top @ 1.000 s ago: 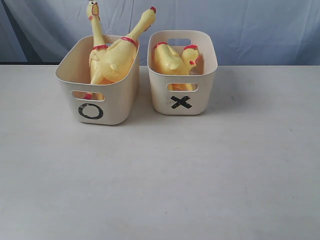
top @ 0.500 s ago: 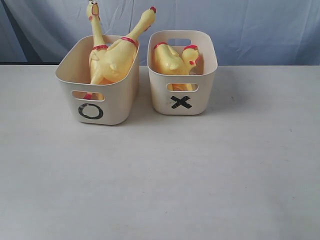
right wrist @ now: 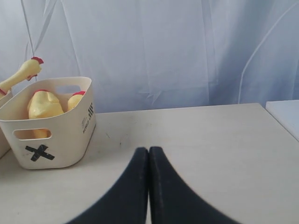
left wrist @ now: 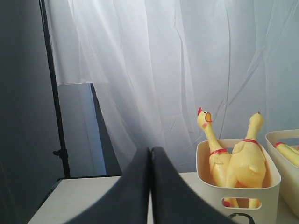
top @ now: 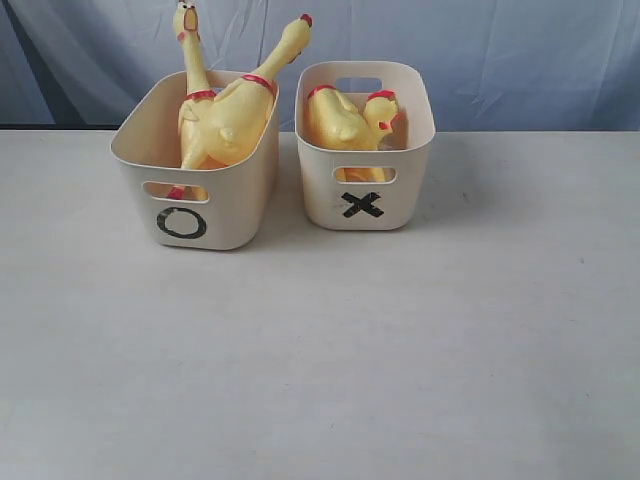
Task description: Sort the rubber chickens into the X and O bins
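Well beyond both closed grippers [left wrist: 150,151] [right wrist: 148,150], chickens [top: 225,120] [top: 340,120] sit in bins [top: 245,205] [top: 318,195].

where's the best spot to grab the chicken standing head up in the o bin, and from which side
Grip the head-up chicken by its long neck, just below the head, coming straight down from above with the jaws across it. The neck stands nearly upright, well clear of the O bin rim, while its body sits low inside, crowded beside the other chicken.

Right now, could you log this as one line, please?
O bin: two rubber chickens | X bin: chickens inside | left end effector: shut | right end effector: shut
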Controlling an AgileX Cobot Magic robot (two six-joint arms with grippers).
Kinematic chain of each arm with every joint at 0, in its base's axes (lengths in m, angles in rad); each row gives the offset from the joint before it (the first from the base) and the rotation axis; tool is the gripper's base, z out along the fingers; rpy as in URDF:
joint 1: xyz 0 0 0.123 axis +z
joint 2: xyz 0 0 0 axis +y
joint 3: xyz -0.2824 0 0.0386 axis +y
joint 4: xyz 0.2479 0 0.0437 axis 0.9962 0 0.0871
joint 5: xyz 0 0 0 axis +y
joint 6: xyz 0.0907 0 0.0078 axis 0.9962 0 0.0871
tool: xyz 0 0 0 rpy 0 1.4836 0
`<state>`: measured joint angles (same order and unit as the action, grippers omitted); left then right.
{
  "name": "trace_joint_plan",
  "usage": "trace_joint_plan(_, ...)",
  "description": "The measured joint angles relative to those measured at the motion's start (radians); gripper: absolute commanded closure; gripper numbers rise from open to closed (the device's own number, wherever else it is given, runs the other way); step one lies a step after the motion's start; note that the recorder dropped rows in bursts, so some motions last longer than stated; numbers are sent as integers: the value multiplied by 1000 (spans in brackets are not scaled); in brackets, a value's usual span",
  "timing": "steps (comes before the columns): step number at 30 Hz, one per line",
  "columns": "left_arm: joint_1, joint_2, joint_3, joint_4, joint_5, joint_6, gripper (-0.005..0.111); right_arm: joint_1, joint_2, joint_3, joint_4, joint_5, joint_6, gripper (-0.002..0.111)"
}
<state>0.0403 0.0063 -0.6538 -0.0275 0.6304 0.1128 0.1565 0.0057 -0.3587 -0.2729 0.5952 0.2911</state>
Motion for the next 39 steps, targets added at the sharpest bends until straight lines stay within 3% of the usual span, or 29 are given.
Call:
trace_joint_plan(9, 0, 0, 13, 15, -13, 0, 107, 0, 0, 0, 0, 0, 0, 109)
trace_joint_plan(13, 0, 0, 66, 17, -188, 0, 107, 0, 0, 0, 0, -55, 0, 109)
trace_joint_plan(18, 0, 0, 128, 19, -422, 0, 107, 0, 0, 2, 2, -298, 0, 109)
trace_joint_plan(22, 0, 0, 194, 40, -598, 0, 107, 0, 0, 1, 2, -595, 0, 109)
trace_joint_plan(26, 0, 2, 295, 126, -692, 0, 107, 0, -1, 1, 2, -838, 0, 109)
trace_joint_plan(33, 0, -2, 449, 200, -745, 2, 107, -2, -1, 18, 91, -958, 0, 109)
trace_joint_plan(39, 0, -2, 520, 236, -771, 2, 107, -2, -1, 145, 183, -967, 0, 109)
